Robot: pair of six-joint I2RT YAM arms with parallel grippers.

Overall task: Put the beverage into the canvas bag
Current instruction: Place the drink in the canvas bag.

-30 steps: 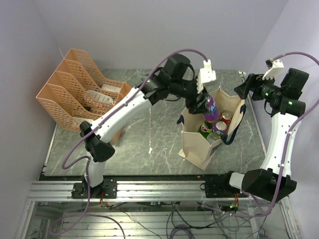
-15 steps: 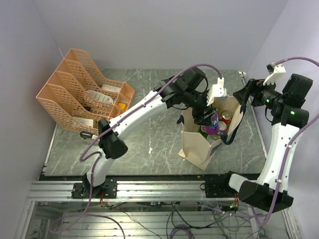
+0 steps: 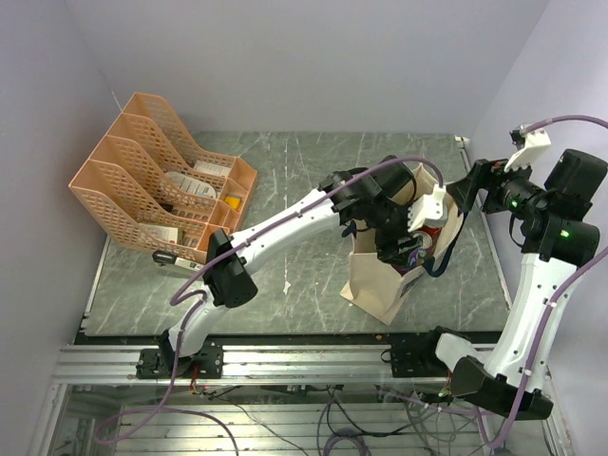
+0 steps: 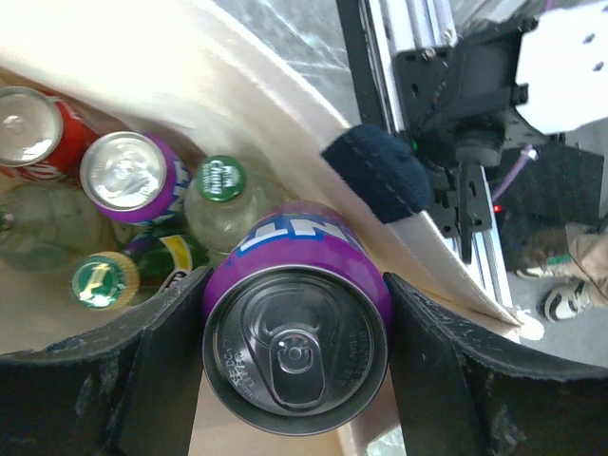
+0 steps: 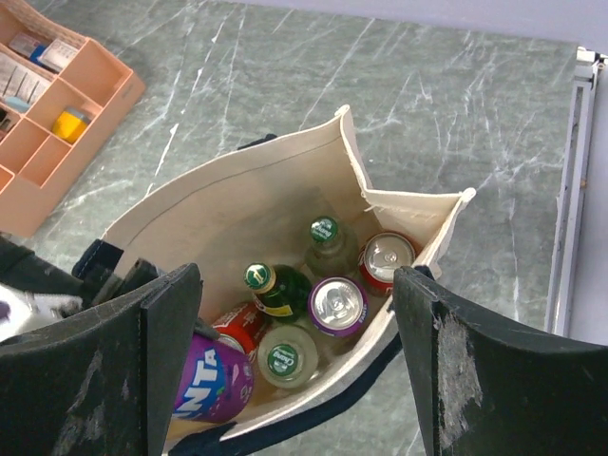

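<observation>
Purple can (image 4: 294, 323): the beverage in hand. It is upright with its lid toward the wrist camera, pinched on its sides between the two fingers of the left gripper (image 4: 294, 353). It sits within the mouth of the canvas bag (image 3: 372, 285), above the drinks already stowed.
Step in hand: lowering into the bag. Release is not yet made, judging by the jaws closed on the can.
Next move: probably a little more descent beside the cloth wall, then spreading the jaws and lifting straight out, clear of the navy handle (image 4: 375, 171).
Right gripper (image 5: 296, 313): jaws spread wide, holding nothing. It hangs near the bag's right edge, looking down into it.
Left wrist view: alone shows the grip itself and the neighbours below, namely a red can (image 4: 24, 128), a second purple can (image 4: 128, 173) and green-capped bottles (image 4: 221, 179).
Right wrist view: alone shows the whole interior, with the held can at the lower-left wall.
Top external view: alone shows both arms and the orange file trays (image 3: 157, 180), well apart at left. The can is hidden under the left wrist.
</observation>
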